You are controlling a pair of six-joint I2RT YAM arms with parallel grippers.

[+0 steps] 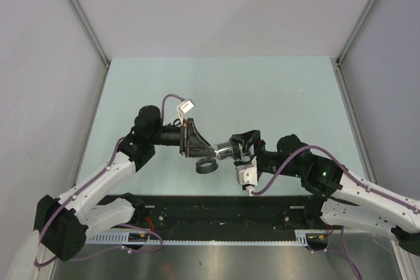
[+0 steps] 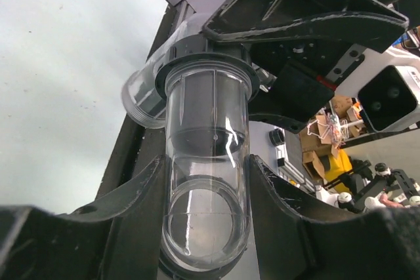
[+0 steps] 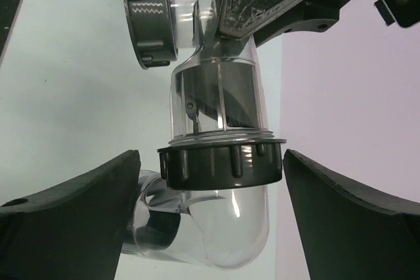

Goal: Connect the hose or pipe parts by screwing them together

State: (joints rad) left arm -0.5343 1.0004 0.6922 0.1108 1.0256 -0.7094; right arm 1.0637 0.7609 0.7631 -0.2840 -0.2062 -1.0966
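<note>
We've got the left gripper (image 2: 207,162) clamped on the clear pipe (image 2: 205,227) just beside its dark ring (image 3: 222,166). The right gripper (image 3: 211,155) is spread wide either side of that ring.

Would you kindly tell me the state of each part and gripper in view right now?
pipe: clamped between the fingers of the left gripper.
nut: around the pipe joint, nothing touching it; tightness unclear.
second nut: on the side branch end.
left gripper: shut on the pipe.
right gripper: open, fingers either side of the nut.
</note>
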